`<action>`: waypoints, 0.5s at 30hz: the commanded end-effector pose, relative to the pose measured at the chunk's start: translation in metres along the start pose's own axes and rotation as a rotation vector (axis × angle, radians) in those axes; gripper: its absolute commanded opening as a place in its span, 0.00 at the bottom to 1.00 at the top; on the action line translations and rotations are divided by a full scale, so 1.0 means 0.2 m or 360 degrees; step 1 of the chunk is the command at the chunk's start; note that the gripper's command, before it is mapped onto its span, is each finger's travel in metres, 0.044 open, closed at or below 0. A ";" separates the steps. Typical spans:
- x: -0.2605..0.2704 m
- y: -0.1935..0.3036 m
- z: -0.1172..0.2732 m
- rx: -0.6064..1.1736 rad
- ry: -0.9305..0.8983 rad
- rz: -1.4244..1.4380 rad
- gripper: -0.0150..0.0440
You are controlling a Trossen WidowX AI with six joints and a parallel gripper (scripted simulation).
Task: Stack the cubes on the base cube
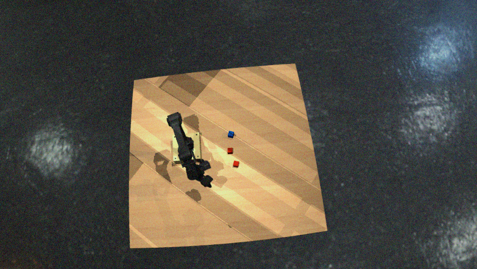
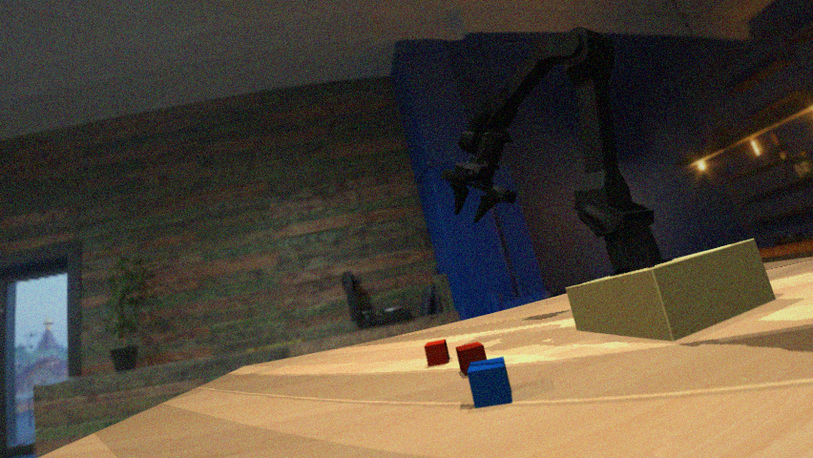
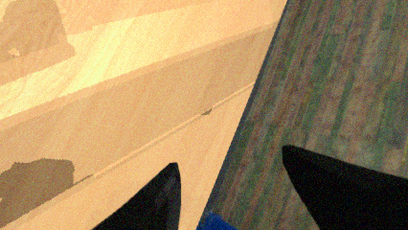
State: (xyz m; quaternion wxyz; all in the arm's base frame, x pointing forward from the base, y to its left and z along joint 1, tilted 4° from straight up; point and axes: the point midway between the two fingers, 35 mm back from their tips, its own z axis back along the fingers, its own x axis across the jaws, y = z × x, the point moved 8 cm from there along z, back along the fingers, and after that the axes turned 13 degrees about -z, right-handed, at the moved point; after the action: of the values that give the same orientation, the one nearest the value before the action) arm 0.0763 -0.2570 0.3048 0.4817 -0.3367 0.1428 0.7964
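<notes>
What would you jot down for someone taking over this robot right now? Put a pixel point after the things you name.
Gripper (image 1: 210, 174) (image 2: 468, 218) (image 3: 231, 162): open, nothing between its fingers, up in the air away from the cubes.

Cubes: the blue cube (image 1: 230, 134) (image 2: 489, 383) and two red cubes (image 1: 230, 151) (image 1: 235, 163) (image 2: 471, 358) (image 2: 436, 352) sit apart on the table (image 1: 266, 186) (image 2: 341, 424) (image 3: 120, 96).

Done: no cube is stacked yet.

Left: cap two opposite top corners of the base cube with the loose ones, level, slight gap, then release and withdraw. The pictures don't settle which cube is the base; probably blue, the odd colour.

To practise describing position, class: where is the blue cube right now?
In the top view, the blue cube sits on the wooden surface right of the arm's base plate, just above the nearer red cube.
</notes>
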 end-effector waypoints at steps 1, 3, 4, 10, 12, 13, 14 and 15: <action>0.02 -0.10 -0.08 -0.0066 -0.0113 0.0032 0.70; 0.04 -0.17 -0.12 -0.0102 -0.0173 0.0063 0.70; 0.04 -0.20 -0.14 -0.0118 -0.0202 0.0079 0.70; 0.11 -0.40 -0.24 -0.0202 -0.0380 0.0189 0.70; 0.14 -0.47 -0.27 -0.0223 -0.0438 0.0231 0.70; 0.15 -0.50 -0.28 -0.0233 -0.0467 0.0252 0.70; 0.17 -0.54 -0.29 -0.0242 -0.0496 0.0275 0.70; 0.18 -0.57 -0.30 -0.0250 -0.0524 0.0298 0.70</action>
State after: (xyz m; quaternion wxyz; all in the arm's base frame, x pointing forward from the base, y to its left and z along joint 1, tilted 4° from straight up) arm 0.1735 -0.2189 0.2567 0.4055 -0.2462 0.0423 0.8793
